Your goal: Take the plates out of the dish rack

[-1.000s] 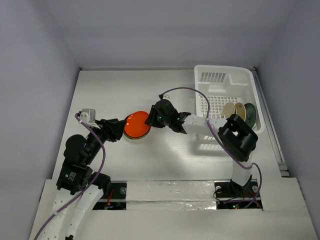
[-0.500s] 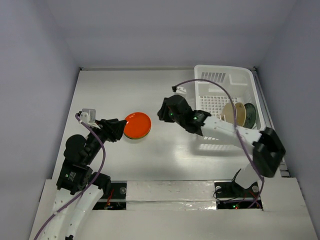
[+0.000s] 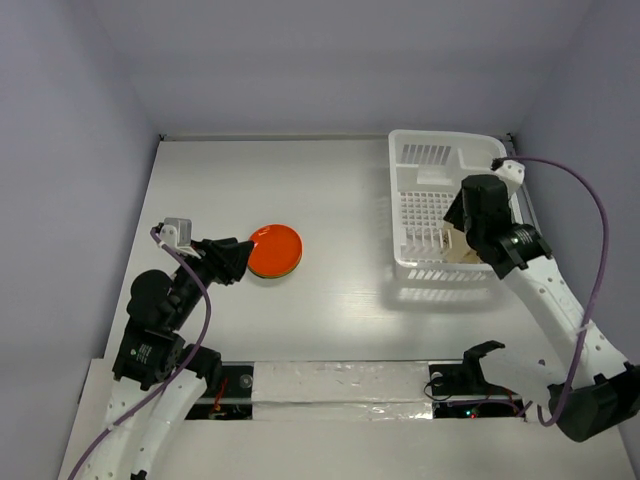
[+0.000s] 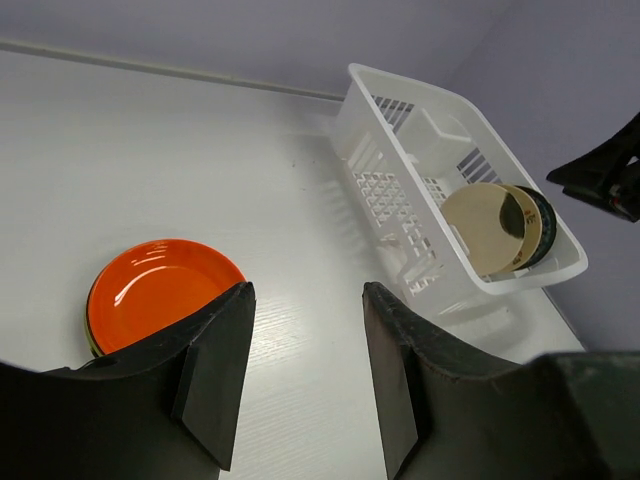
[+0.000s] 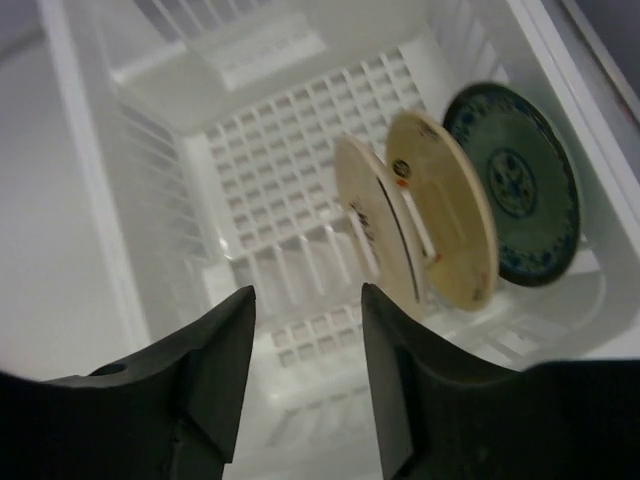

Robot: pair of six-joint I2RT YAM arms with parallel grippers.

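Dish rack point(image 3: 428, 153): stands at the far right of the table point(image 3: 330, 180). Three plates stand on edge at its right end, close together: a cream plate point(image 5: 372, 225), a pale yellow plate point(image 5: 447, 225) and a teal patterned plate point(image 5: 520, 185). These are left to unload.

Unloaded: an orange-red plate point(image 3: 275, 250) lies flat on the table, left of centre and well apart from the rack. A greenish rim shows beneath it, so at least one more plate lies under it. Judgement: the task is roughly half done.

Right gripper point(image 5: 307, 295): hangs above the rack, pointing down towards the cream plate, jaws apart and empty. The arm's elbow is swung out to the right.

Left gripper point(image 4: 307, 295): sits raised just beside the orange-red plate, jaws apart, gripping nothing, with the arm folded.
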